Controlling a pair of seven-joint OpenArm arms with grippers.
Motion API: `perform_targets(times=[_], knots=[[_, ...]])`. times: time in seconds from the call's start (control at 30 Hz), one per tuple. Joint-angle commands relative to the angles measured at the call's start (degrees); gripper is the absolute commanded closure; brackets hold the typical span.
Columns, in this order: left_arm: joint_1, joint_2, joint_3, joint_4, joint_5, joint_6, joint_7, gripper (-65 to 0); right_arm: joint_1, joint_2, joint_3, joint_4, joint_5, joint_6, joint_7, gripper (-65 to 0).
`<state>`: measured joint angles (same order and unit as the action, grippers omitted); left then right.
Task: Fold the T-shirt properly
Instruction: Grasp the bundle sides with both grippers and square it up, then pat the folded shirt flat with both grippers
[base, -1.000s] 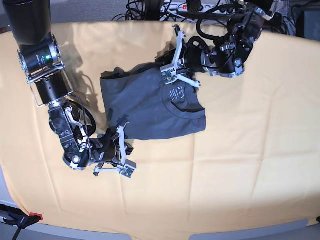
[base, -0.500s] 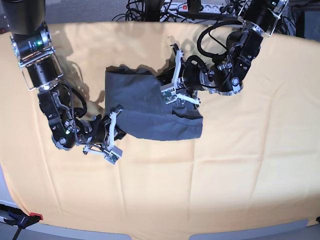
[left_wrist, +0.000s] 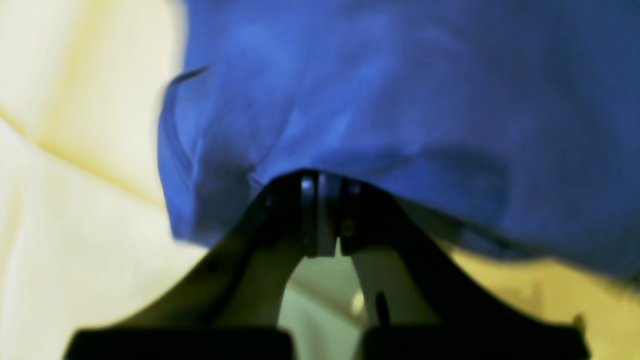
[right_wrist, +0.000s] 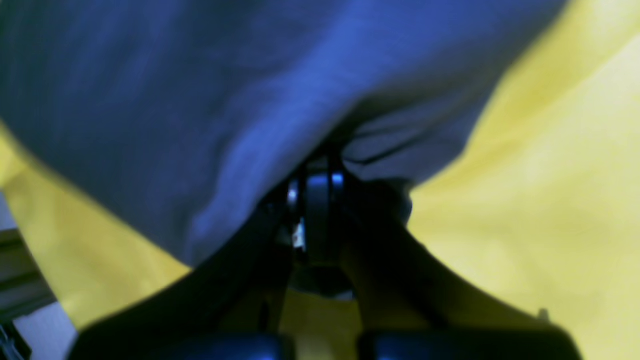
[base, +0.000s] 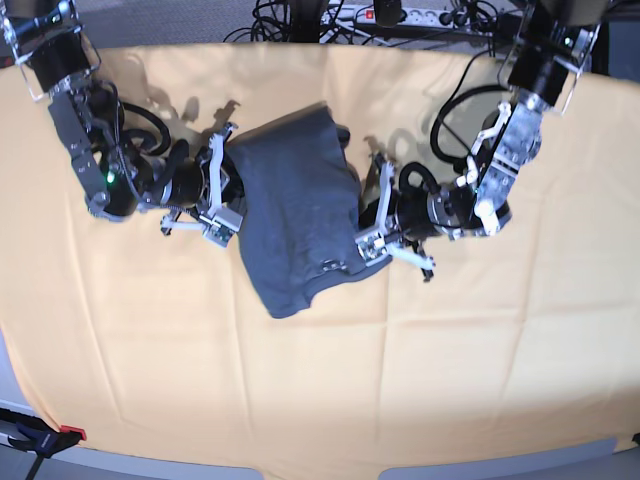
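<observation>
T-shirt turned in midair, wrist views blurred

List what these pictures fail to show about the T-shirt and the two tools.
- T-shirt: collar and sleeves cannot be made out in the base view, lost in its own bunched folds.
- Left tool: the wrist view is blurred, pinched layers uncountable.
- Right tool: blurred too, with fabric draped over its tips.
</observation>
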<state>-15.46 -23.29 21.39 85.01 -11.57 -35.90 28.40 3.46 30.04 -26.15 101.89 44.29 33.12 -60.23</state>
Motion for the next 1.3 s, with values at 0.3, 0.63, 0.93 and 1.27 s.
perform_targets(times=[0.3, 0.63, 0.93, 1.27], knots=[[-13.6, -0.39, -0.42, -6.25, -0.74, -2.86, -4.48, 0.0, -14.84, -4.37, 7.48, 11.96, -13.11, -8.41, -1.25, 0.0], [-16.31, -0.37, -3.78, 1.46, -19.61, 2.95, 17.11, 0.0, -17.81, -4.85, 19.71, 16.63, -28.7, -25.2, 1.95, 0.0], [-12.26, 3.48, -12.46, 2.6, -43.25, -4.1, 24.55, 0.0, -17.92, -6.71, 23.58, 21.55, -8.28, -10.27, 6.34, 0.0], [-0.2, 7.45, -12.41, 1.81, -22.01, -4.1, 8.55, 0.0, -18.51, -10.34, 23.58, 19.69, 1.75, 1.66, 4.04, 0.0]])
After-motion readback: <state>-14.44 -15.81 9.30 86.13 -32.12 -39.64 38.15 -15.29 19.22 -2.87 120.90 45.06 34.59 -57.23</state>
